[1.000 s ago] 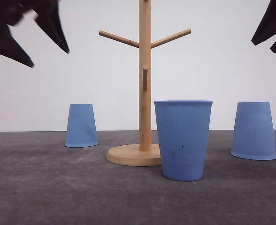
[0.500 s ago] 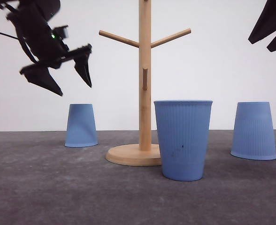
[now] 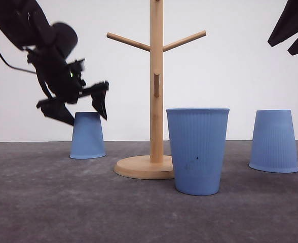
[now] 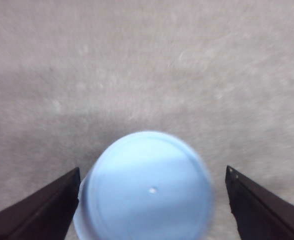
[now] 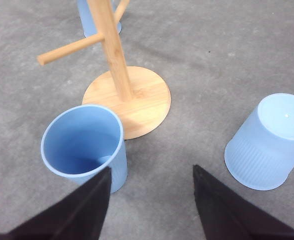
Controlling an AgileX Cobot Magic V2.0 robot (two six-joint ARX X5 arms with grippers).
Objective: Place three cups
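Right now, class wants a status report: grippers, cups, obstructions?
Left gripper open, straddling upside-down left cup. Right gripper open, high, holding nothing. Middle cup upright beside wooden stand; right cup inverted.

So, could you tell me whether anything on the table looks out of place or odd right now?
Only one oddity: the middle cup stands mouth up, while the left cup and right cup sit upside down on their rims. Nothing looks spilled or broken, and the wooden stand is upright with bare pegs.
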